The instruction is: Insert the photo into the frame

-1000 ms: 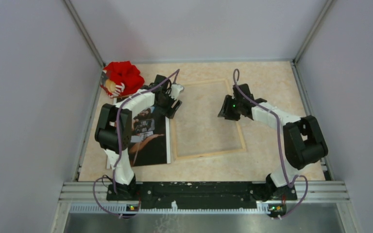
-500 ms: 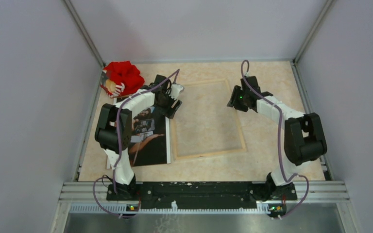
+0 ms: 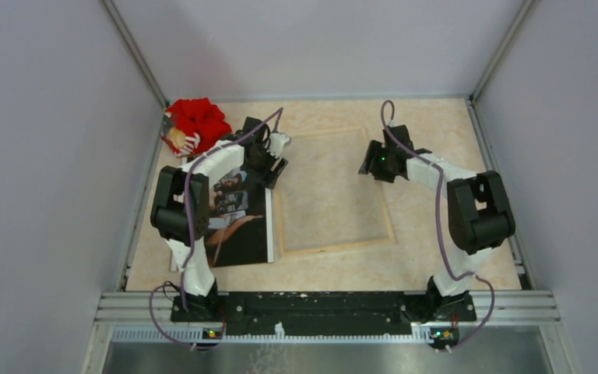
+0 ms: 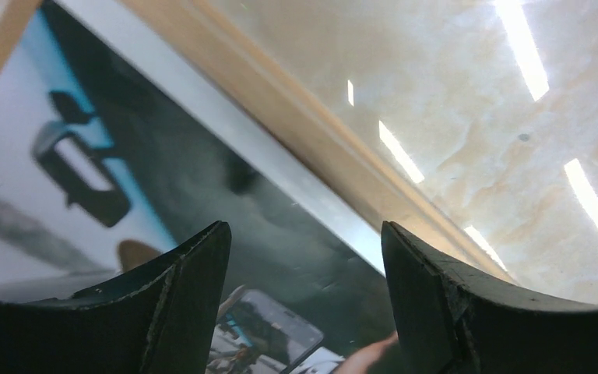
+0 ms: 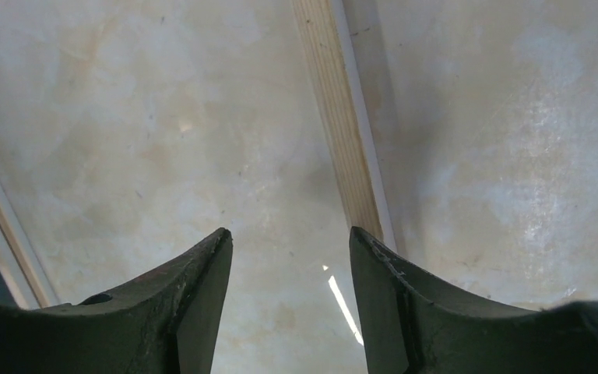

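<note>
Flat on the table [image 3: 436, 128], near the middle: the frame [image 3: 335, 248], wood side up. Thin pale rails around a shiny pane, with bright stripes of light on it.

Left of the frame, also flat: the photo [image 3: 241, 230], picture side up. Dark picture, thin white edge. Right side just beside the left rail of the frame; touching or not, hard to tell. Top part hidden under the left arm [image 3: 202, 167]. Not in the frame yet.

Above the top right corner of the photo, close to the left rail: the left claw [image 3: 274, 167]. Wide apart, with nothing between the two black fingers [image 4: 179, 296]. In the left wrist view, white edge of the photo and wood rail side by side just past the fingertips.

Over the right side of the frame: the right claw [image 3: 374, 162]. Apart too, and holding nothing. In the right wrist view, right rail straight ahead of the right finger, with pane on one side and bare table on the other. Touching the frame or not, hard to tell.

In the far left corner of the table, well apart from the frame: a red lump [image 3: 197, 123], soft-looking. Grey walls [image 3: 47, 156] on three sides.
</note>
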